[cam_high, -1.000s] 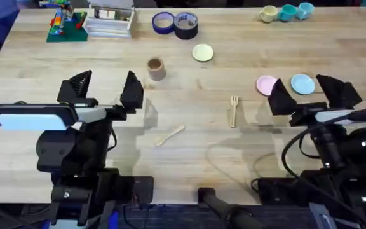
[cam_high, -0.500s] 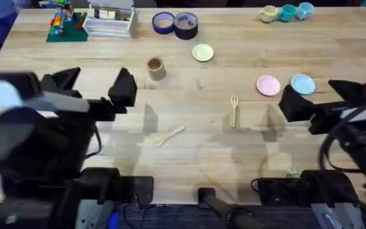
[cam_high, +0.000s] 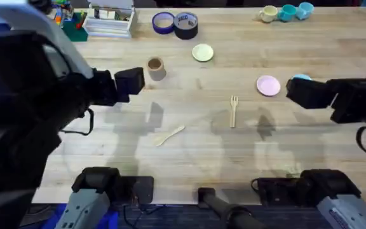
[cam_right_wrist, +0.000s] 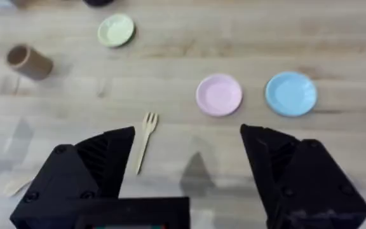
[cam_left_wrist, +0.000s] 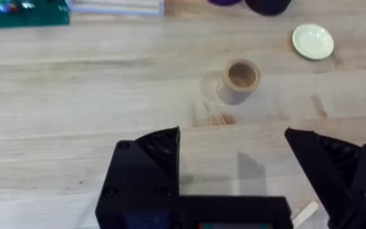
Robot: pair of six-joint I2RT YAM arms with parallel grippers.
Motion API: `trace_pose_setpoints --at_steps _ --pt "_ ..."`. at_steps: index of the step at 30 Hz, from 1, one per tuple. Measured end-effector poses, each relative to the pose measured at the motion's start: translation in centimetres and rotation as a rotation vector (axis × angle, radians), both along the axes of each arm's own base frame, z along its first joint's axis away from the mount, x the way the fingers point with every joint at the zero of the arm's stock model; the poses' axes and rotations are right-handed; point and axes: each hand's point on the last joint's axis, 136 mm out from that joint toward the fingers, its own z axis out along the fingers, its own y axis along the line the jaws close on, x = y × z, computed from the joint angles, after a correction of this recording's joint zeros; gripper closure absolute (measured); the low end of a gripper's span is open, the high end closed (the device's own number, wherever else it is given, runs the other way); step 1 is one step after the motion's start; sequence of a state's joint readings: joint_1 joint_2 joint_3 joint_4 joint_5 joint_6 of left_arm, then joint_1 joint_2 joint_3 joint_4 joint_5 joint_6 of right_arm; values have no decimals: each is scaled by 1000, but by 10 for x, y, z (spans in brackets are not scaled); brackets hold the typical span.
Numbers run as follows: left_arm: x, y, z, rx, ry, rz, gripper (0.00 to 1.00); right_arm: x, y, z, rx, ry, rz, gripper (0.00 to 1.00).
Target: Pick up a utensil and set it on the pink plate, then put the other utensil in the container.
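The wooden fork (cam_high: 234, 110) lies flat at mid-table, tines pointing away; the right wrist view has the fork (cam_right_wrist: 145, 141) just beyond my open right gripper (cam_right_wrist: 186, 165). The wooden spoon (cam_high: 169, 135) lies left of it and nearer to me. The pink plate (cam_high: 269, 85) sits bare, right of the fork, and shows as the pink plate (cam_right_wrist: 218, 95) from the right wrist. The tan container (cam_high: 155, 68) stands upright, empty as seen in the left wrist view (cam_left_wrist: 239, 81). My left gripper (cam_left_wrist: 234, 159) is open, raised, short of the container. Overhead shows the left gripper (cam_high: 129, 81) and the right gripper (cam_high: 307, 92).
A light blue plate (cam_right_wrist: 291, 93) sits right of the pink one, partly under my right gripper overhead. A yellow-green plate (cam_high: 203, 53), two tape rolls (cam_high: 175, 23), pastel mugs (cam_high: 288, 11) and a toy block set (cam_high: 68, 22) line the far side.
Both arms have risen toward the camera. The left gripper turned, still short of the container; the right one swung over the blue plate. Fork, spoon, plates and container have not moved.
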State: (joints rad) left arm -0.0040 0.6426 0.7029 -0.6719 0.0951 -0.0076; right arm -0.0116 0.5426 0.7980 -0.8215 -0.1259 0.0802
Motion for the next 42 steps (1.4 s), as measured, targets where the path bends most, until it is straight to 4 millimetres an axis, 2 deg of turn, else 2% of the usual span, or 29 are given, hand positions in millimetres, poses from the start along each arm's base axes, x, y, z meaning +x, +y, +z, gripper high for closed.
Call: trace_pose_setpoints --at_steps 4,9,23,28,33,38,42 --pt "3 -4 -13 -14 59 -19 8 -15 8 -18 53 173 13 5" --pt "3 -6 -14 -22 63 -29 7 -29 12 -33 131 341 -37 5" --pt "3 -7 -14 -24 63 -33 7 -30 25 -34 249 413 -53 5" --pt "3 -7 -14 -24 63 -33 7 -26 26 -34 257 419 -54 5" --pt "3 -7 -14 -25 63 -33 7 -14 28 -41 243 509 -57 6" --pt "3 -7 -14 -26 63 -34 8 5 36 -45 169 570 -70 5" --pt "3 -7 -14 -26 63 -34 8 9 45 -52 102 601 -102 5"
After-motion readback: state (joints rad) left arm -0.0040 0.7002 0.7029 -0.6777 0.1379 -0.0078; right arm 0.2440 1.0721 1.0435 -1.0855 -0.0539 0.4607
